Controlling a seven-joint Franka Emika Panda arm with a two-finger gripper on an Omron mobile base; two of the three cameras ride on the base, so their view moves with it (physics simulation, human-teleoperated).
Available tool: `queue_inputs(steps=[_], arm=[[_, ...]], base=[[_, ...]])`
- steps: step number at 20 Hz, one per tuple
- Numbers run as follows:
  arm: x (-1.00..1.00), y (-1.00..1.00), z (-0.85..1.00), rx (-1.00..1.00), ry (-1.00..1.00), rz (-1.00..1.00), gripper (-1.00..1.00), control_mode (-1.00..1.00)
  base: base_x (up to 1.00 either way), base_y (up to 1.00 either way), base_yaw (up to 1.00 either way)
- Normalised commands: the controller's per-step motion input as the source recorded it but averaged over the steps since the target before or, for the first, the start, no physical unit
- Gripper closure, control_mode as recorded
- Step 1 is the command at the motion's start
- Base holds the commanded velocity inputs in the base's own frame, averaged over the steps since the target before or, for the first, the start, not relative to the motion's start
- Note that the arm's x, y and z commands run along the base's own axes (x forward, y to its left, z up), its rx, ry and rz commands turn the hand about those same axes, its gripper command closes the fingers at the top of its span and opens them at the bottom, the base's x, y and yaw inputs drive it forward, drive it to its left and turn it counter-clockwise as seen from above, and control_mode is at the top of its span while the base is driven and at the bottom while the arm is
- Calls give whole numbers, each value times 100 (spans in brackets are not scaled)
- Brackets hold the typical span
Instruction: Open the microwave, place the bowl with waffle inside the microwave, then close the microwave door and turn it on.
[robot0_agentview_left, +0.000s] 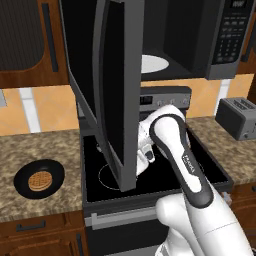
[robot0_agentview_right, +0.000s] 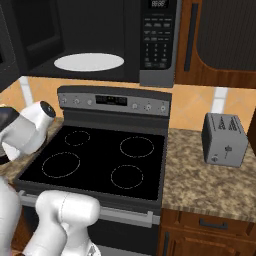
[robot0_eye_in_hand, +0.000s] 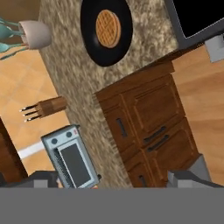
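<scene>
The microwave (robot0_agentview_left: 200, 40) hangs above the stove. Its door (robot0_agentview_left: 107, 90) is swung wide open toward me, and the white turntable (robot0_agentview_right: 89, 62) shows inside, left of the keypad (robot0_agentview_right: 157, 35). The black bowl (robot0_agentview_left: 39, 179) holding the waffle (robot0_agentview_left: 40, 180) sits on the granite counter left of the stove. In the hand view the bowl (robot0_eye_in_hand: 106, 30) and waffle (robot0_eye_in_hand: 107, 28) lie at the top, far from my gripper (robot0_eye_in_hand: 114, 179). The gripper is open and holds nothing. My hand is low beside the open door, above the stove's left side.
The black stove (robot0_agentview_right: 100, 160) with burner rings is below the microwave. A grey toaster (robot0_agentview_right: 225, 139) stands on the right counter. On the left counter are a small toaster oven (robot0_eye_in_hand: 72, 159), a knife block (robot0_eye_in_hand: 46, 107) and a utensil pot (robot0_eye_in_hand: 35, 34). Wooden drawers (robot0_eye_in_hand: 144, 127) are below.
</scene>
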Motion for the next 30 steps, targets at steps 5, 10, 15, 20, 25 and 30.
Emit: queue_inputs(steps=[5,10,15,20,25,30], arm=[[100,65,-100,0,1,8,-100,-100],[100,70,-77,-2,1,16,-100,-100],[87,40,-42,0,7,25,-100,-100],[63,52,-32,-4,3,20,-100,-100],[40,54,-38,-12,-1,9,-100,-100],[39,18,-47,-9,0,4,-100,-100]], base=[[0,0,0],[0,0,0],[0,0,0],[0,0,0],[0,0,0],[0,0,0]])
